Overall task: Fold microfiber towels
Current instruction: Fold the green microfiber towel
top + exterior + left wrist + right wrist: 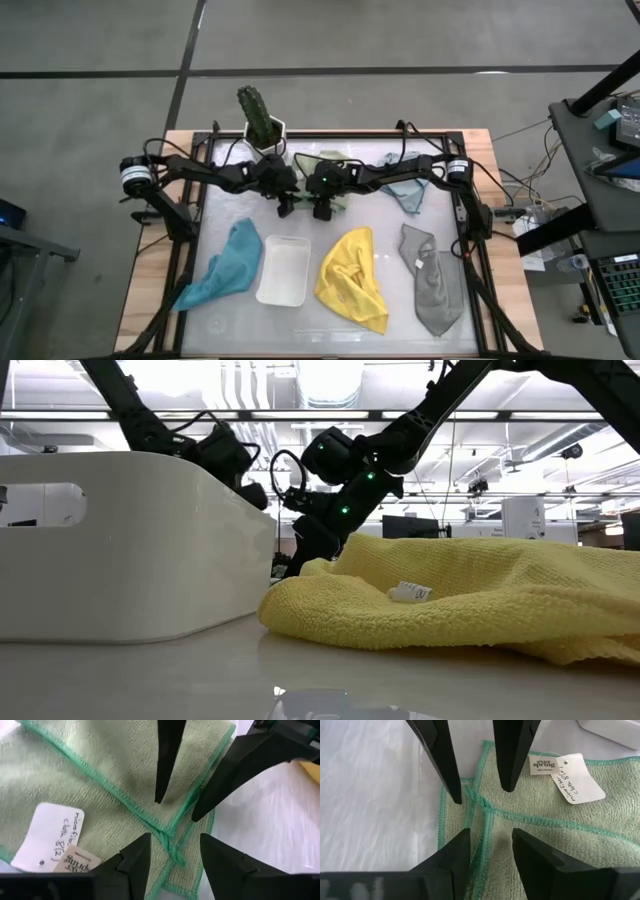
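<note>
Both grippers, left and right, are hovering spread over the green towel at upper centre; each should be pinching one hemmed corner squarely.

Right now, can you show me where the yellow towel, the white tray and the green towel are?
yellow towel (352, 275): high view, middle of the crumpled cloth.
white tray (283, 270): high view, its bare floor.
green towel (555, 835): right wrist view, flat top layer.

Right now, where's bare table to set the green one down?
Free: the near-left corner beside the teal towel, and the far-left strip above it. Crowded: center-back, where left gripper and right gripper meet over the pale green towel.
</note>
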You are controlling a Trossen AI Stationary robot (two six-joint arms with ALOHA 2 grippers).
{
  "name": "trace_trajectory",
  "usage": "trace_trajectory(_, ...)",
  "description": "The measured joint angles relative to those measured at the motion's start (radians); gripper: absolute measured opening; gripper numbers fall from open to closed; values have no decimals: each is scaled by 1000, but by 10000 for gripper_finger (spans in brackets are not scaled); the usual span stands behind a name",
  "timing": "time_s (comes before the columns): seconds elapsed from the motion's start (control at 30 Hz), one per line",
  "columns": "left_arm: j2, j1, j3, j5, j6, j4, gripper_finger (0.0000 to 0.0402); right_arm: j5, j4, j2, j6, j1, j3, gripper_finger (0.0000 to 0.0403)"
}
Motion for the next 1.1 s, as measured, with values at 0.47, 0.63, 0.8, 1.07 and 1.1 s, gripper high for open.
trace_trajectory(0.47, 59, -7, 24, -42, -12, 19, 42, 0, 2, 0, -8, 0, -1, 133)
trace_trajectory(0.63, 57, -7, 38, -42, -16, 18, 6, 1, 2, 0, 8, 0, 2, 144)
trace_trajectory(0.8, 31, -7, 46, -38, -19, -10, 1, 1, -4, 0, 19, 1, 2, 163)
trace_trajectory(1.07, -11, -7, 51, -35, -23, -70, 25, 2, -3, 0, 19, 4, 2, 162)
trace_trajectory(1.1, -8, -8, 51, -35, -23, -70, 32, 2, -4, 0, 14, 4, 2, 158)
